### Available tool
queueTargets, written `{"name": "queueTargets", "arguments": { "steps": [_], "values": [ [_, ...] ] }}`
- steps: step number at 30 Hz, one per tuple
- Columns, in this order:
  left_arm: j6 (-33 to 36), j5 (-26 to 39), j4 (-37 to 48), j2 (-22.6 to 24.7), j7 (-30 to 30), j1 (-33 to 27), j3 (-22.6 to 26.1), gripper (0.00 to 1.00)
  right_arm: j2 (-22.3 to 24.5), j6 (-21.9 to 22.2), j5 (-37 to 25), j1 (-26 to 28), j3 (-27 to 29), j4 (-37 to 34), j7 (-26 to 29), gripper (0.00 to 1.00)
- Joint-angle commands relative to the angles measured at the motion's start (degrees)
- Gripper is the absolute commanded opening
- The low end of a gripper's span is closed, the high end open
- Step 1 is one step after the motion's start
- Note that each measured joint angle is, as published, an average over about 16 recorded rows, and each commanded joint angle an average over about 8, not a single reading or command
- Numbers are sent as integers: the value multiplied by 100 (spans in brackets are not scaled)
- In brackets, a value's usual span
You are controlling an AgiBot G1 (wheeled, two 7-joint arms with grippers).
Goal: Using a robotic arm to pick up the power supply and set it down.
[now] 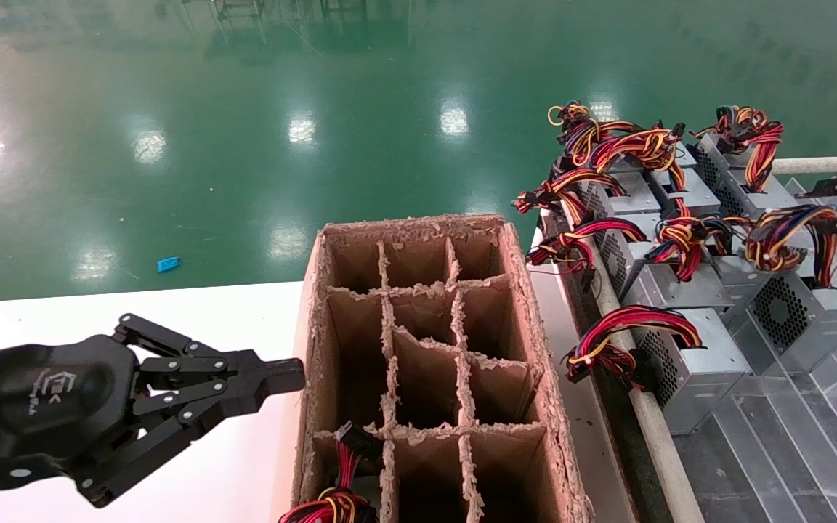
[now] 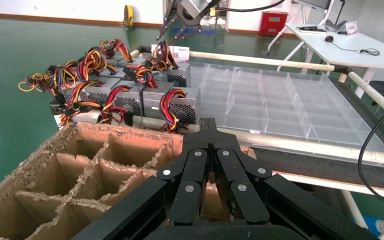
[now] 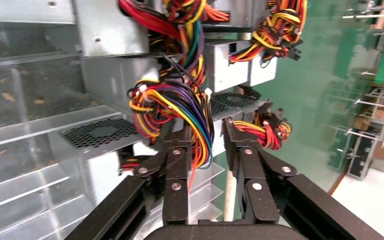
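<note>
On the left, tabletop (image 1: pixel 193 312): white, bare surface beside the carton.
Left end effector (image 1: pixel 284 378): closed on nothing, fingertips pressed together, held over the tabletop just beside the carton's left wall.
Cardboard carton (image 1: pixel 418 349): brown, ragged-edged, split by dividers into cells; one near cell at its left holds a red-yellow wire bundle (image 1: pixel 335 494).
Floor (image 1: pixel 244 131): glossy green, with bright ceiling-light reflections and a small blue scrap (image 1: pixel 168 264).
Clear tray rack (image 2: pixel 280 105): transparent partitioned compartments to the carton's right, carrying a cluster of grey units (image 1: pixel 651 240).
Power supply (image 1: pixel 807 309): on the rack at far right, fan grille facing left, its multicoloured wires (image 3: pixel 180 107) just above the right end effector's fingers.
Right end effector (image 3: pixel 206 134): open, fingers apart, wires hanging between them.
</note>
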Motion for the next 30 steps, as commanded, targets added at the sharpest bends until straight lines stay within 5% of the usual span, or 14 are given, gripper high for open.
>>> {"name": "queueTargets", "arguments": {
  "steps": [1,11,18,24,30],
  "values": [
    [0,0,0,0,0,0,0,0,9,-80,-35,45,-4,39,24,100],
    [0,0,0,0,0,0,0,0,200,-875,-142,526,63,469,403,100],
    [0,0,0,0,0,0,0,0,238,-905,501,664,297,604,172,100],
    [0,0,0,0,0,0,0,0,276,-710,1016,488,518,630,-382,100],
    [0,0,0,0,0,0,0,0,157,-919,1285,-108,1119,619,-301,100]
  ]
}}
